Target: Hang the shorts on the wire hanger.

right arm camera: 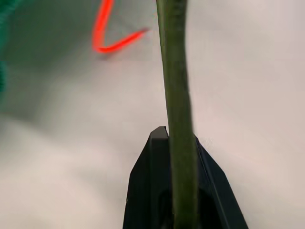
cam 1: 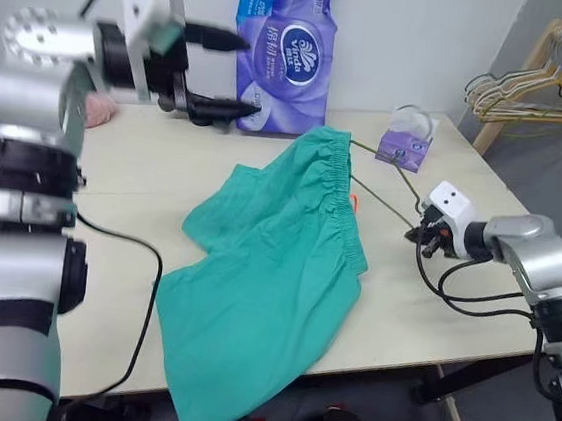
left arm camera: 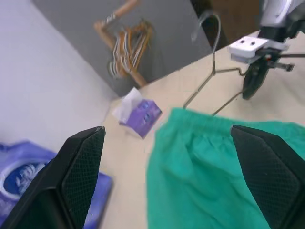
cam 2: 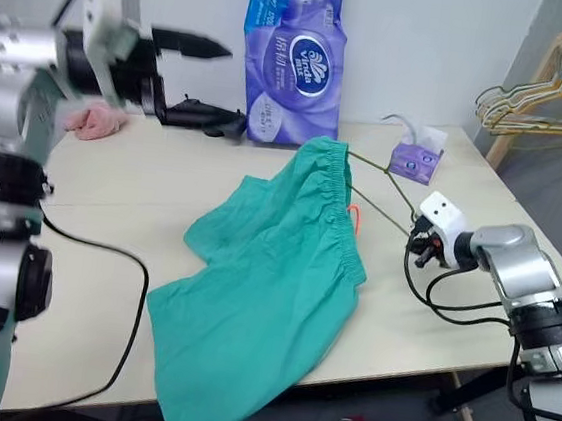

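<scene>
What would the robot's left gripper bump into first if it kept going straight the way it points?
Probably something across the table. The open left gripper is raised, pointing across above the shorts. Its wrist view looks toward the hanger and the right gripper; those would likely come first, but depth is unclear.

Head stereo pair looks fwd and down from above over the pale beige tabletop [cam 1: 144,171], both eyes sharing the crumpled teal-green cloth shorts [cam 1: 275,270]. L wrist cam sits high, facing across the same shorts [left arm camera: 209,171] toward the thin olive-grey wire hanger [left arm camera: 212,71]. R wrist cam is v. close, along that hanger wire [right arm camera: 176,95], tabletop behind.
</scene>
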Robot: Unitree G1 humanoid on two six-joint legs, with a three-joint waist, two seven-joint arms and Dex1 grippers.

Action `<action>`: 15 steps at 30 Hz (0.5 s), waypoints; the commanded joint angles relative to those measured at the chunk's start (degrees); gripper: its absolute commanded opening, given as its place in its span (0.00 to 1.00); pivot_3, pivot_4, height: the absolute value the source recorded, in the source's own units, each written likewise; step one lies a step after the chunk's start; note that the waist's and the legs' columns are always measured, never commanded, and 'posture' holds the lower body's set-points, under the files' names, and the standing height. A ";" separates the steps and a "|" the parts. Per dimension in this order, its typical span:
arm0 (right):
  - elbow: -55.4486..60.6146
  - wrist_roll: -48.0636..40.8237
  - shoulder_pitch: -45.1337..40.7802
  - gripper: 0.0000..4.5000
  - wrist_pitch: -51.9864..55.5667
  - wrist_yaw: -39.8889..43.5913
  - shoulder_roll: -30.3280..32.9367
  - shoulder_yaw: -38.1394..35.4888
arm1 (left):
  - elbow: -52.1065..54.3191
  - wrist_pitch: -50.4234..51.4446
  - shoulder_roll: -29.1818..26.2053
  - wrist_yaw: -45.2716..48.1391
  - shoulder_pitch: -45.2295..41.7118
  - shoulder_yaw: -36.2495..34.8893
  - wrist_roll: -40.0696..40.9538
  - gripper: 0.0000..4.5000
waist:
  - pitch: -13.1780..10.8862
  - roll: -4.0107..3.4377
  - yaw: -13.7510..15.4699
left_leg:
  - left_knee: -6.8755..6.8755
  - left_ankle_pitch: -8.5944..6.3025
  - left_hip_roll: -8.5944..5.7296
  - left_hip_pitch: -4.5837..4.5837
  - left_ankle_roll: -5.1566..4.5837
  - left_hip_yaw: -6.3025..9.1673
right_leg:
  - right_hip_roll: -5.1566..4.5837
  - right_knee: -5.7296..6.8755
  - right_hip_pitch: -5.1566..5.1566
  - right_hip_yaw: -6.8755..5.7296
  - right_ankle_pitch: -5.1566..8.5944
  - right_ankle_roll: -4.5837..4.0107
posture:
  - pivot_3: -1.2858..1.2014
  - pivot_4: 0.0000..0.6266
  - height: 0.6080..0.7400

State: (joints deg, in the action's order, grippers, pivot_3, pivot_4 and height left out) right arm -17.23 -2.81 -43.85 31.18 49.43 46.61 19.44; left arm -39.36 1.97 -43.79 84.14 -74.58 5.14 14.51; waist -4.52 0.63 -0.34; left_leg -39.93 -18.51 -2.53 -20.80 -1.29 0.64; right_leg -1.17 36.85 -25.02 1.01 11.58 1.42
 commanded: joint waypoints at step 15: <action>15.13 14.04 -5.26 0.00 -6.48 -1.30 -0.32 -1.70 | -33.08 -28.23 14.33 -5.20 -13.00 6.51 -19.92 0.99 | -0.02 0.03 -0.19 | -0.07 -0.12 0.02 -0.43 -0.23 0.03 | 0.01 0.04 -0.37 0.01 0.00 -0.02 | 0.49 0.02 1.00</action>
State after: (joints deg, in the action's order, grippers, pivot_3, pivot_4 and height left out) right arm -4.69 10.39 -47.12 24.24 48.31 46.15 20.21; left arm -72.35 -25.29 -29.46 79.98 -85.79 13.04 -4.99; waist -4.54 0.65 -0.54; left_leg -40.00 -18.63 -2.51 -21.22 -1.51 0.66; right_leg -1.16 36.90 -25.39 1.02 11.57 1.40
